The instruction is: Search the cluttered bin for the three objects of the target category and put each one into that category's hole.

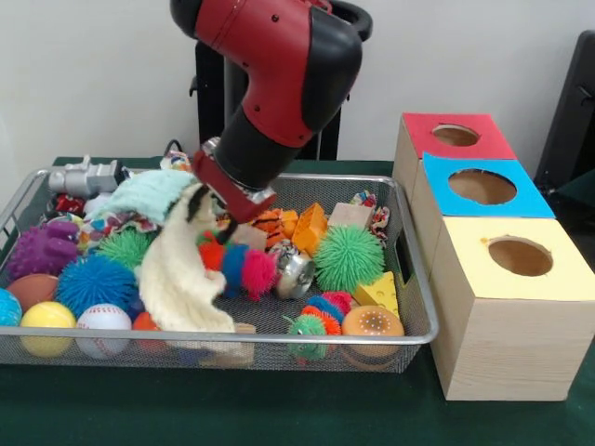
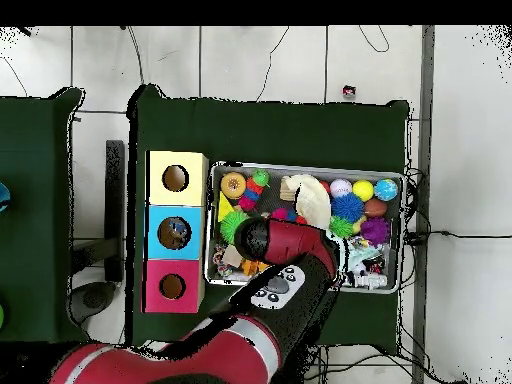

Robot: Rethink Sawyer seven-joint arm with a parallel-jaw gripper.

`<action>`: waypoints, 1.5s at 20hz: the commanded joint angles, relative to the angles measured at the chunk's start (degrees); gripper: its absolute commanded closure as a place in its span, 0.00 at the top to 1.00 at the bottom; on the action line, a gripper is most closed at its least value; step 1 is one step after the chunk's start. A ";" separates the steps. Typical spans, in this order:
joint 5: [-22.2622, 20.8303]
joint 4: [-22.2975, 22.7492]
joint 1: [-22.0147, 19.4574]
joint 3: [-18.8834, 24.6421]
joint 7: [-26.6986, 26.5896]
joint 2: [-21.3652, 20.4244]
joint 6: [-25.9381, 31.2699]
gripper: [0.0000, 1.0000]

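The bin (image 1: 279, 340) is a silver wire-mesh basket full of toys; it also shows in the overhead view (image 2: 300, 165). My gripper (image 1: 206, 206) reaches down into its middle and is shut on the top of a long cream plush toy (image 1: 184, 269), which hangs upright with its lower end on the clutter. In the overhead view the arm hides the gripper, and the plush (image 2: 313, 203) shows beyond it. Three wooden boxes with round holes stand beside the bin: red (image 1: 456, 135), blue (image 1: 483, 186) and yellow (image 1: 521, 255).
In the bin lie a green spiky ball (image 1: 349, 257), a cheese wedge (image 1: 378, 293), a donut (image 1: 372, 322), a baseball (image 1: 102, 321), a yellow ball (image 1: 46, 318), a blue spiky ball (image 1: 96, 282), a colourful caterpillar (image 1: 237, 265) and a teal cloth (image 1: 149, 193).
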 commanded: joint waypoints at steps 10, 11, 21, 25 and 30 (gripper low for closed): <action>-1.99 -1.40 -1.38 -12.46 9.53 17.00 -15.14 1.00; -1.81 -1.39 -1.65 -11.94 8.91 16.53 -15.23 1.00; -2.00 -0.56 -6.11 -4.09 5.17 10.47 -15.41 1.00; -2.83 -1.39 -8.43 -1.13 3.04 8.90 -14.07 1.00; -3.39 -0.33 -12.78 5.95 2.37 5.96 -16.06 1.00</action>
